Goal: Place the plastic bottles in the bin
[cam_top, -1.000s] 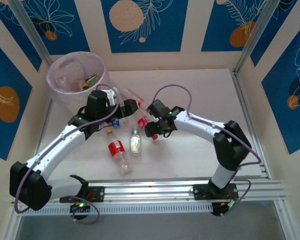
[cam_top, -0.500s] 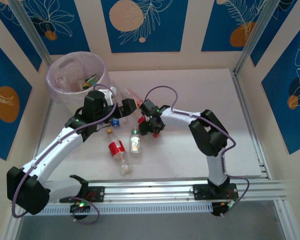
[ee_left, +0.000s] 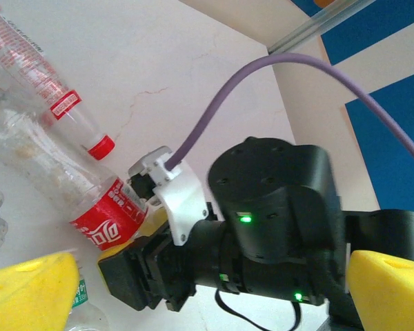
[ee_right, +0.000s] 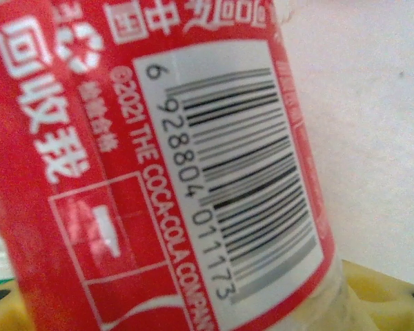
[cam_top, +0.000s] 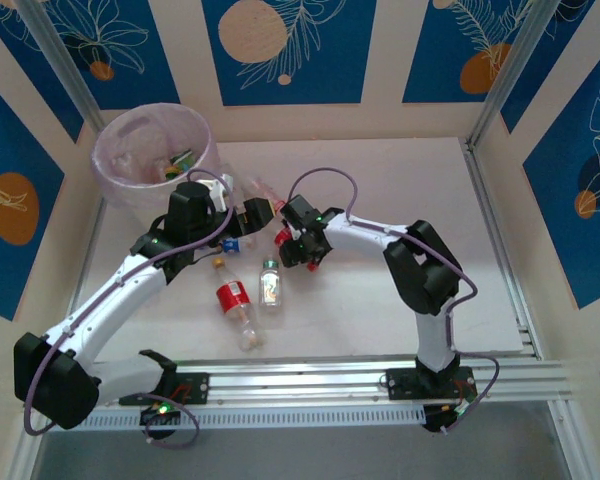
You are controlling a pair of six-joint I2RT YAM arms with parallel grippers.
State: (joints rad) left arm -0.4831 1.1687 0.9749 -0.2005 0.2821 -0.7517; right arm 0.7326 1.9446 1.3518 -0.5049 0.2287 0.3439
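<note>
My right gripper is shut on a red-labelled bottle lying on the table. In the right wrist view its label sits close up, with a yellow pad against its lower edge. My left gripper is open just to the left, its yellow pads wide apart and holding nothing. The same bottle shows in the left wrist view, next to a clear red-capped bottle. The pale pink bin stands at the far left with bottles inside.
More bottles lie in front of the arms: a red-labelled one, a pale-labelled one and a blue-labelled one. Another clear bottle lies behind the grippers. The right arm's wrist is close in front of my left gripper.
The right arm has swung left to the red-labelled bottle and its jaws have narrowed around it. The left arm has shifted only slightly.
</note>
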